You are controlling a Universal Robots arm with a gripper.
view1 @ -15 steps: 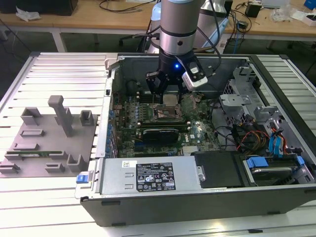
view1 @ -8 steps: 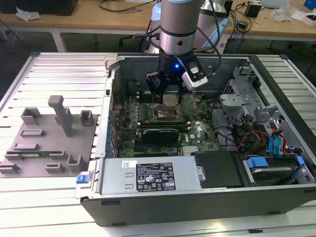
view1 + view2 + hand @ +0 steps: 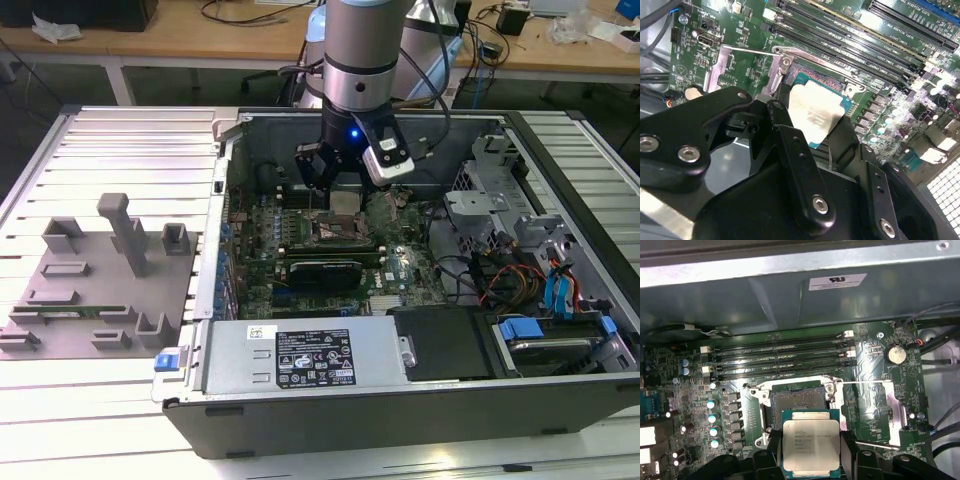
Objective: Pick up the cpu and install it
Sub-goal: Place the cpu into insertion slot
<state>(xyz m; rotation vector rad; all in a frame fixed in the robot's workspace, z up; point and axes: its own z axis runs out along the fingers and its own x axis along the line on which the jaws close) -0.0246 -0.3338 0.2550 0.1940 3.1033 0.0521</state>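
On the white slatted metal table [image 3: 120, 140], towards the exterior view's left edge, we see a grey moulded fixture [image 3: 90, 290]. Then the open black computer case [image 3: 400, 410] – inside, the black gripper [image 3: 335, 195] pinches the small silver-topped square cpu [image 3: 811, 445] near the green motherboard's open socket [image 3: 797, 400].

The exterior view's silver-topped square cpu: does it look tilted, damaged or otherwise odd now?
Nothing stands out. The thin, square, silver-topped cpu sits straight between the fingers of the black gripper. It is not yet in the open black socket on the green motherboard. I see no damage.
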